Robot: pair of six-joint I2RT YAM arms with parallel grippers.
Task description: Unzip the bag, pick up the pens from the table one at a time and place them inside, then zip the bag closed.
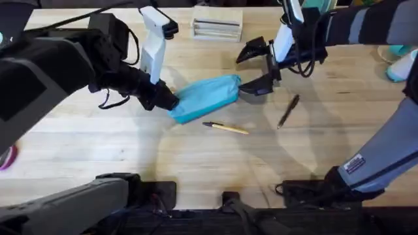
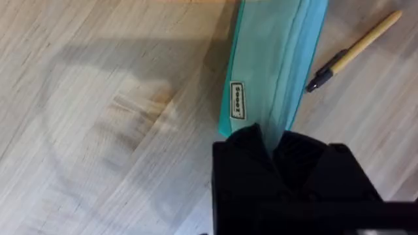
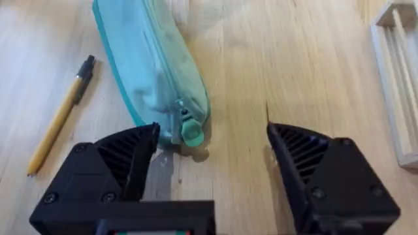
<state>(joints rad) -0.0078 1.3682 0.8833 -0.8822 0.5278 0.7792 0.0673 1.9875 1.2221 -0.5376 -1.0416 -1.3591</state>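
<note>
Right gripper [image 3: 212,160] hangs with its jaws spread wide and nothing between them, lined up just short of the zipper pull [image 3: 191,132] at the near end of the bag [image 1: 206,96]. Across the way, the left gripper [image 1: 164,101] is clamped down on the bag's opposite end, black fingers [image 2: 261,147] pinching the fabric to anchor it. The zipper looks fully closed, so the opening step is not yet done.

Here's the worry: that pull tab is small and lies flat against the pouch. Close a touch off line and the jaws would likely catch fabric instead, or nudge the bag sideways on the table [image 1: 130,150]. Pull with a weak hold at the left end and the whole bag could slide rather than unzip.

The yellow pen [image 1: 226,127] lies just beside the bag's long edge, close enough that a dragged bag could roll it. The dark pen [image 1: 288,111] sits farther off, nearer the right arm, and could be clipped by a swing.
</note>
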